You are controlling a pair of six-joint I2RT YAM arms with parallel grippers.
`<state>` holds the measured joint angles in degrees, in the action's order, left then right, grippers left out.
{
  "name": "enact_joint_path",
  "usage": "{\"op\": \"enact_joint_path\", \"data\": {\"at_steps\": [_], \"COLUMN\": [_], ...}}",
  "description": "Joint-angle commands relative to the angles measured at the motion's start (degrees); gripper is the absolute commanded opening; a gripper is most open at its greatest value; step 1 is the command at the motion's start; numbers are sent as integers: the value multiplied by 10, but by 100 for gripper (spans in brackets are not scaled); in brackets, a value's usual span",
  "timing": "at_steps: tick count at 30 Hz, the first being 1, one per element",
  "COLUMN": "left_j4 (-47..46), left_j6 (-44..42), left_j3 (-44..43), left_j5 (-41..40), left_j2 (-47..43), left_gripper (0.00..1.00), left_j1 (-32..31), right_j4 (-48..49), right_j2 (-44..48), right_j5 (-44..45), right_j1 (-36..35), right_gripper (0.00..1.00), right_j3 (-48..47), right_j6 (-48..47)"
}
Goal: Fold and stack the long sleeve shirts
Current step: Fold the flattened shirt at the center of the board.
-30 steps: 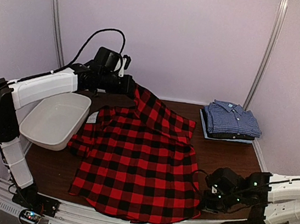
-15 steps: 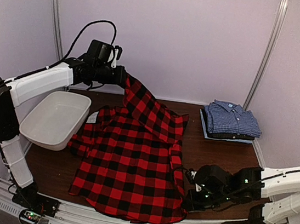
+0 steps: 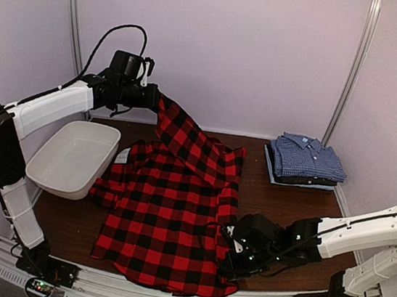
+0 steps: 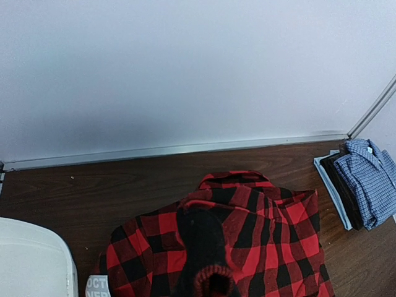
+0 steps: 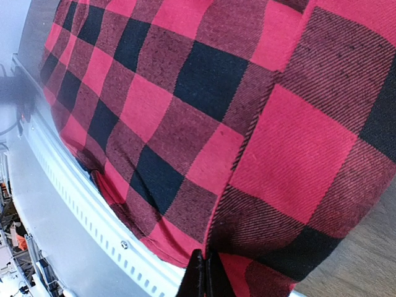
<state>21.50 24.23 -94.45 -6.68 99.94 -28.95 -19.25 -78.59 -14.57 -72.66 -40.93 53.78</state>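
you've two shirts: left gripper [image 3: 154,98] and right gripper [image 3: 228,253] each pinch the plaid shirt [image 3: 168,210]; blue shirt [image 3: 306,157] lies folded far right.

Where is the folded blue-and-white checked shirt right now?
In the top view, the folded blue-and-white checked shirt lies on a dark folded garment at the far right of the brown wooden table, right of the red-and-black plaid flannel shirt.

Two long sleeve shirts are counted: one red-and-black plaid shirt [image 3: 175,211] at the centre and one blue-and-white check shirt [image 3: 307,157] at two o'clock. One dark folded garment [image 3: 305,181] is counted beneath the latter. One white tub [image 3: 73,157] is counted at nine o'clock. Two grippers are counted: the left gripper [image 3: 155,99] and the right gripper [image 3: 228,258].
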Motion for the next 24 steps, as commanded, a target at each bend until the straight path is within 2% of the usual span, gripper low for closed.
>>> {"op": "enact_joint_path", "data": {"at_steps": [1, 24], "left_j4": [-24, -20], "left_j6": [-17, -25], "left_j3": [-36, -109], "left_j5": [-5, 21], "left_j2": [-21, 12], "left_gripper": [0, 0], "left_j1": [10, 29], "right_j4": [39, 89], "right_j2": [-25, -116], "right_j5": [-31, -117], "right_j1": [0, 27], "right_gripper": [0, 0], "right_j3": [-14, -92], "right_j6": [-21, -43]}}
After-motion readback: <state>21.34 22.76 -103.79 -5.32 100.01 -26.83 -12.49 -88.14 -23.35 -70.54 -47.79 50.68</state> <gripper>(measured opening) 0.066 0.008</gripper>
